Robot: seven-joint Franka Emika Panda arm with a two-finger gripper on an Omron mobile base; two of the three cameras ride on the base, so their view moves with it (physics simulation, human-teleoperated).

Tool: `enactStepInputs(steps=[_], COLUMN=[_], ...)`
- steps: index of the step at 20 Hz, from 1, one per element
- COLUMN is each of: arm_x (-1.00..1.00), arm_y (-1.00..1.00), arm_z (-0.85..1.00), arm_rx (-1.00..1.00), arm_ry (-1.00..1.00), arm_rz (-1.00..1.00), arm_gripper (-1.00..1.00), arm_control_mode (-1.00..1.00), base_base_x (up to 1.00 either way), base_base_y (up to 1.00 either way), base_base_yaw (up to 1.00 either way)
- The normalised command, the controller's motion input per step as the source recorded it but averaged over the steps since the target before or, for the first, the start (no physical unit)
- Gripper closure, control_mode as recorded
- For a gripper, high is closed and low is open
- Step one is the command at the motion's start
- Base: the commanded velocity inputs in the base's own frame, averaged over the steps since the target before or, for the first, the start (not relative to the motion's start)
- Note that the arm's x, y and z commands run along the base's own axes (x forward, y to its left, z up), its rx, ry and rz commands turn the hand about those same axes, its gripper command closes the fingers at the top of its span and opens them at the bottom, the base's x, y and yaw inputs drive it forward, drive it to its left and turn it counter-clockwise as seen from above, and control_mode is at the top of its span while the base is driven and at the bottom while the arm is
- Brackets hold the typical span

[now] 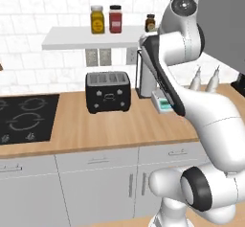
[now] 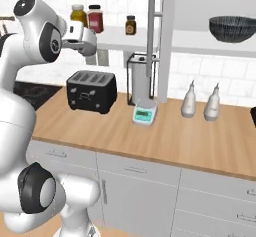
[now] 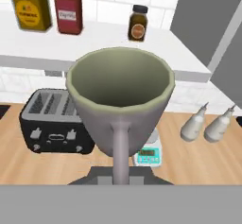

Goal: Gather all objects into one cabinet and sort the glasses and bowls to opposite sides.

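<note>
- Mug (image 3: 120, 105), one, grey-brown, sits upright right in front of the hand camera, its handle facing the lens. Inside is pale olive and holds nothing.
- Gripper (image 2: 90, 43): fingertips hidden in every view, so whether it is clamped on the mug cannot be told. In the right base view the hand is up at shelf height, left of the open door.
- Counter (image 1: 95, 130), wood: a broad bare strip runs along its front edge.
- One black toaster (image 1: 108, 92), near the back wall.
- One small teal-faced scale (image 2: 144, 114), at the foot of the door edge, just beside a steel upright appliance (image 2: 141, 81).
- Two pale grey bottles (image 2: 200, 101), side by side, right of the scale and well apart from the toaster.
- Black hob (image 1: 24, 118), set into the counter's left end.
- White shelf (image 1: 86, 38): three jars, one yellow (image 1: 97, 19), one red (image 1: 115, 18), one small brown (image 1: 150, 23). Bare board to their left.
- Cabinet door (image 2: 167, 36), dark grey, stands open edge-on, bar handle (image 2: 150, 41) facing out.
- Bowl (image 2: 232, 29), one, dark with fine pale lines, on the cabinet's white shelf board (image 2: 200, 42) at its right side; the board to the bowl's left is bare.
</note>
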Motion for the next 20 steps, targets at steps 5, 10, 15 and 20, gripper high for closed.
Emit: enactStepInputs(steps=[5,10,15,20], arm_x=[0.0,0.0,0.0,0.0], arm_y=[0.0,0.0,0.0,0.0], arm_z=[0.0,0.0,0.0,0.0], arm_rx=[0.0,0.0,0.0,0.0], arm_ry=[0.0,0.0,0.0,0.0], arm_rz=[0.0,0.0,0.0,0.0], arm_gripper=[1.0,1.0,1.0,1.0], arm_control_mode=[1.0,1.0,1.0,1.0], base_base_x=[-0.97,-0.94,-0.84,-0.4], base_base_y=[-0.18,-0.22,-0.31,-0.5], base_base_yaw=[0.0,0.0,-0.02,-0.1])
